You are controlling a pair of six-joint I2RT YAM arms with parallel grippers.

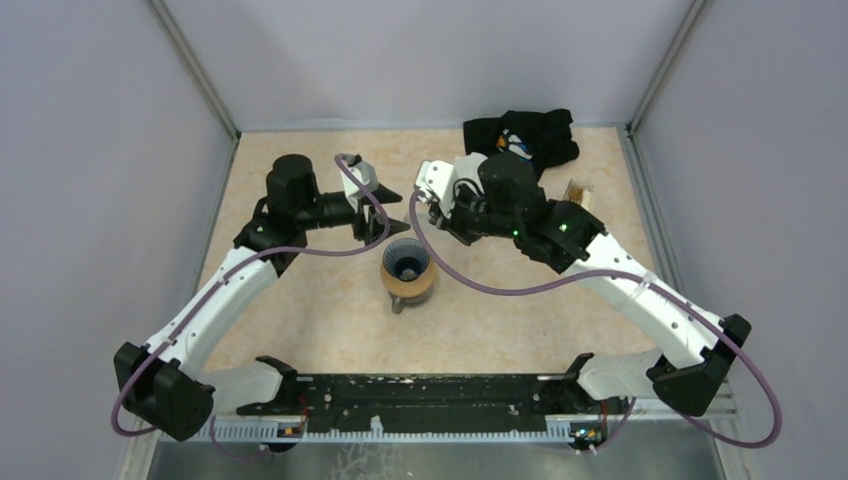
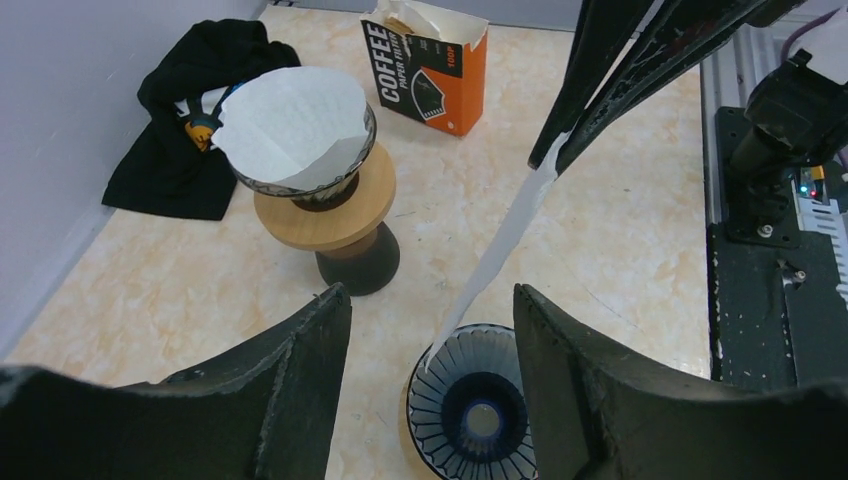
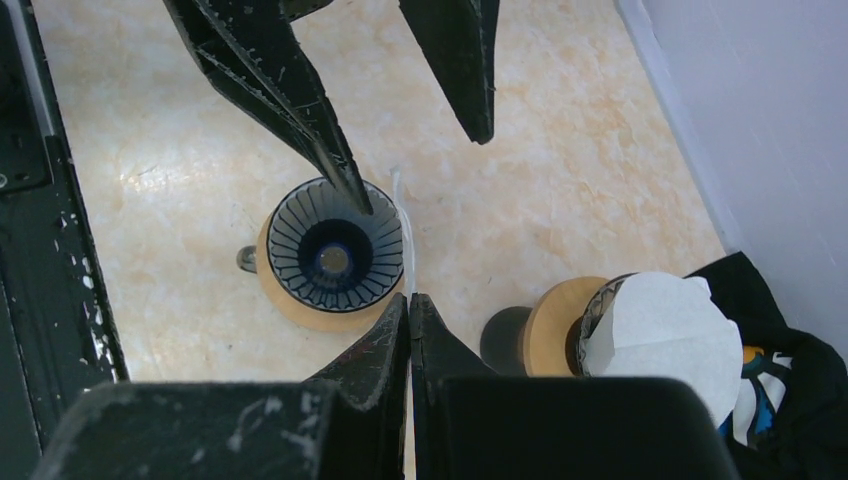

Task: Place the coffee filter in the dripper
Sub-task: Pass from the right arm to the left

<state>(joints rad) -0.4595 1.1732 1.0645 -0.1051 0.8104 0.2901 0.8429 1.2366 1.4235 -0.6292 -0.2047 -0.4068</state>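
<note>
- How many drippers?
- Two: a dark ribbed glass dripper with a wooden collar (image 2: pixel 445 385) in the middle, and a glass dripper on a round wooden stand (image 2: pixel 340 212) to the far right.
- Filters?
- Two white paper coffee filters: a flat folded filter (image 2: pixel 500 240) and an opened-out filter (image 2: pixel 290 120).
- Anything else?
- One orange and black cardboard filter box (image 2: pixel 430 70) and one crumpled black cloth (image 2: pixel 180 135), both far right.
- Grippers?
- Two black two-finger ones: the left gripper (image 2: pixel 430 300) and the right gripper (image 3: pixel 408 300).

The beige marbled table (image 1: pixel 300 330) carries an empty dripper (image 1: pixel 407 268) at center, a second dripper (image 2: pixel 325 205) lined with paper beyond it, and a black cloth (image 1: pixel 520 135) and orange filter box (image 2: pixel 425 65) far right.
</note>
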